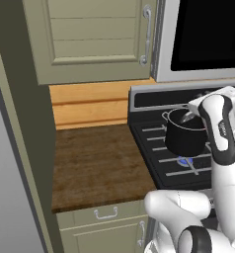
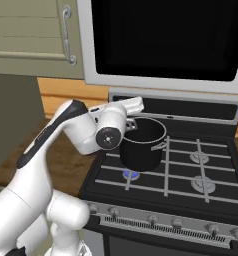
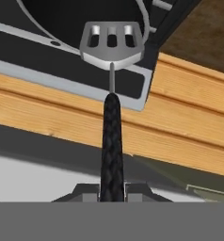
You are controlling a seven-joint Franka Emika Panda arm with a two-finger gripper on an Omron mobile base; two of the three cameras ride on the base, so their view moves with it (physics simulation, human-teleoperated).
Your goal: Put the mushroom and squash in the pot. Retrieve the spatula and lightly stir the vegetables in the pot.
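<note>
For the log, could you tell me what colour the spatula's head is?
Silver-grey metal with three slots, on the spatula; the hand view shows it best.

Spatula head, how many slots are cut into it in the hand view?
3. The spatula head has three slots side by side across its upper part: one left, one middle, one right. It hangs over the rim of the pot, its handle between the gripper fingertips.

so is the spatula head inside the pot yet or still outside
Cannot tell for sure: in the hand view the spatula head overlaps the pot rim, gripper clamped on its handle.
</note>
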